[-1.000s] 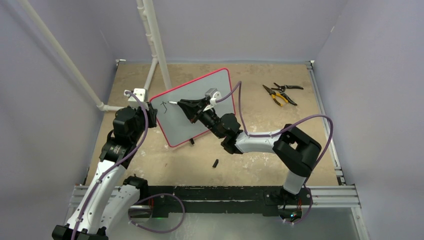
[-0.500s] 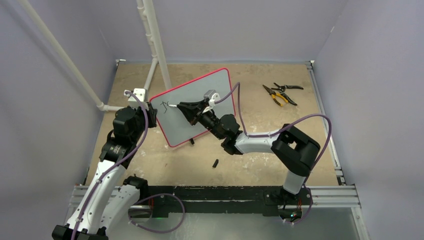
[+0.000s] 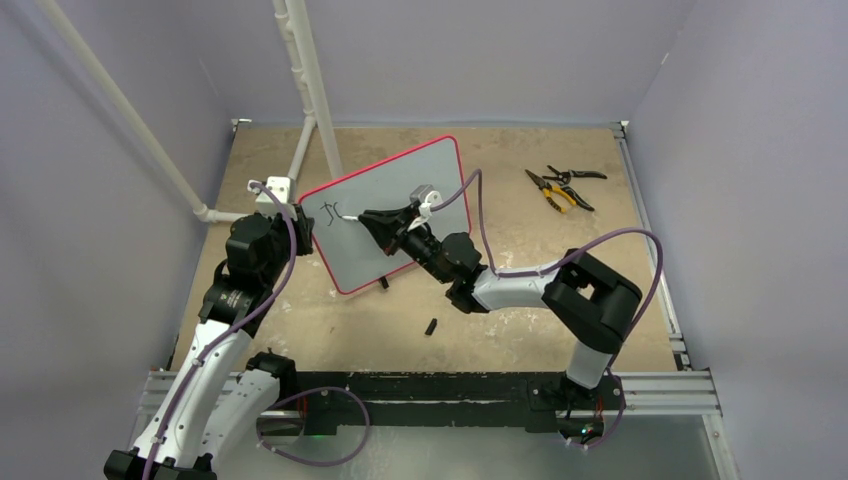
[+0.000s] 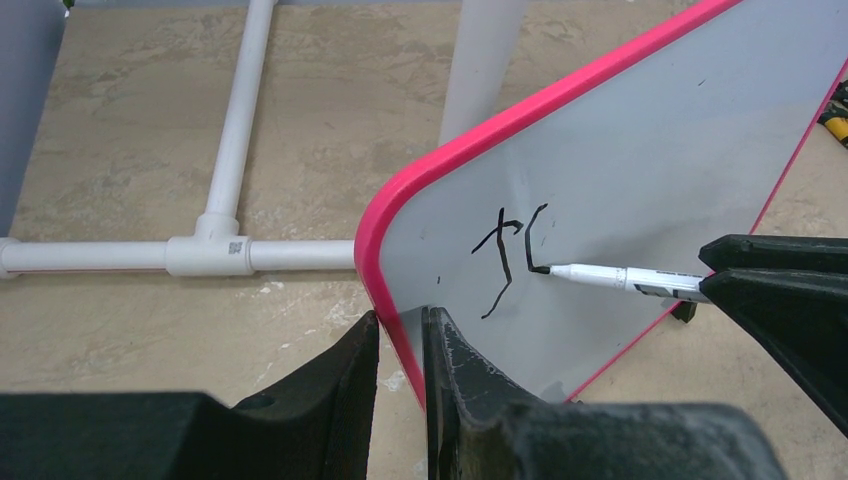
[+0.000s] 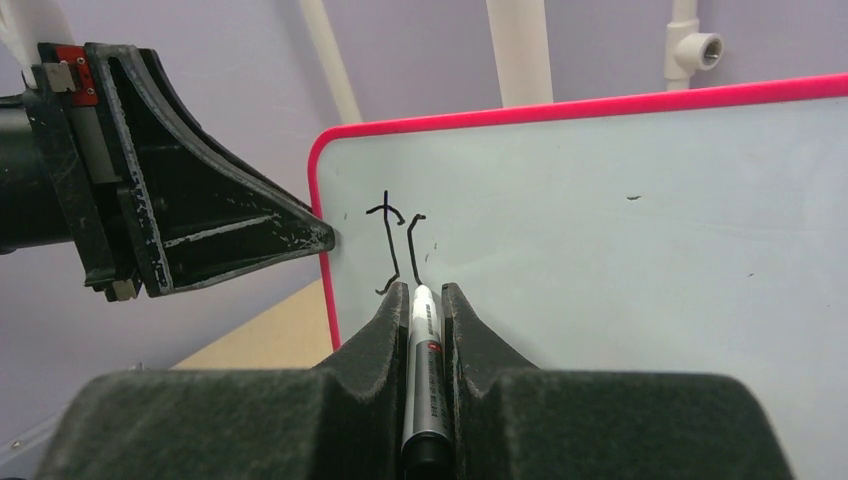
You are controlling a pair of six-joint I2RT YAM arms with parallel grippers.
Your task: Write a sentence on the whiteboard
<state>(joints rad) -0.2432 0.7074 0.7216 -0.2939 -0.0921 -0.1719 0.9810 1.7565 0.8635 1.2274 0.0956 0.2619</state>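
The whiteboard [image 3: 400, 190] stood tilted on the counter [image 3: 520, 320], left of centre, with the pipe frame [image 3: 305, 110] behind it. The left pincer [image 3: 303, 222] clasped its left edge. The right pincer [image 3: 362, 217] sat before its face, holding a marker [image 4: 620, 278] whose tip touched the board just right of the sentence [image 3: 331, 212] — a few strokes near the upper left corner. Pliers [image 3: 560, 187] lay well apart to the right, and a small cap [image 3: 431, 326] lay in front of the board.

Even, soft light; sharp, glare-free frames.

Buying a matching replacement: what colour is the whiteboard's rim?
Bright pink-red. The rim shows best in the left wrist view.
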